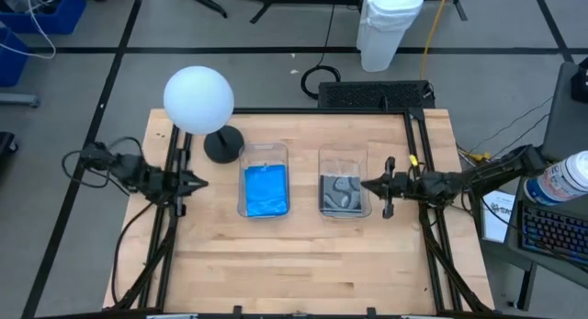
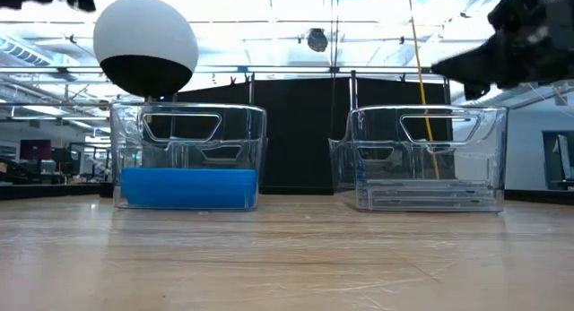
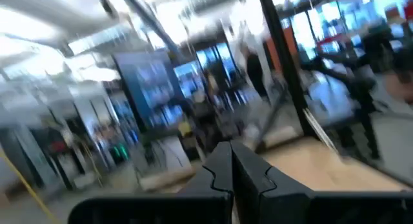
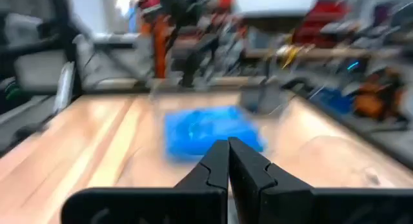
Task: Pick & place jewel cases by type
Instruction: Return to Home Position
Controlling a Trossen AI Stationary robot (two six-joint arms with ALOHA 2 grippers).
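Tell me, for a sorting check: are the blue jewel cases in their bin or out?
In: the blue jewel cases lie inside the left clear bin, seen through its wall in the low view.

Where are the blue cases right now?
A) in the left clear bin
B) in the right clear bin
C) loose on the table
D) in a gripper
A: the blue cases lie stacked inside the left bin; the right bin holds grey-patterned cases.
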